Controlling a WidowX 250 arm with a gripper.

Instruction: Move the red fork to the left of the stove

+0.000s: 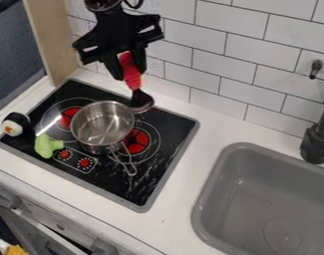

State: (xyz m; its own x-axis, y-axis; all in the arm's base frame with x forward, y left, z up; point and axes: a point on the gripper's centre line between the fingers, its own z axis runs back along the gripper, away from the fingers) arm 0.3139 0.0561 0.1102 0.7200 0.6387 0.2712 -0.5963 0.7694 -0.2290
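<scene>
My gripper (129, 63) hangs over the back part of the stove, near the tiled wall, shut on a red utensil (130, 73). The red handle is held between its fingers, and the dark head points down, just behind and right of the metal pot's rim. Whether that head is a fork's or a spoon's I cannot tell. The black stove (143, 185) is set in the white counter, with red burner marks and a grey border.
A metal pot (101, 124) stands mid-stove, its handle toward the front right. A green toy (47, 146) and a black-and-white sushi toy (16, 124) lie at the stove's left side. The grey sink (203, 201) and black faucet (317, 142) are on the right.
</scene>
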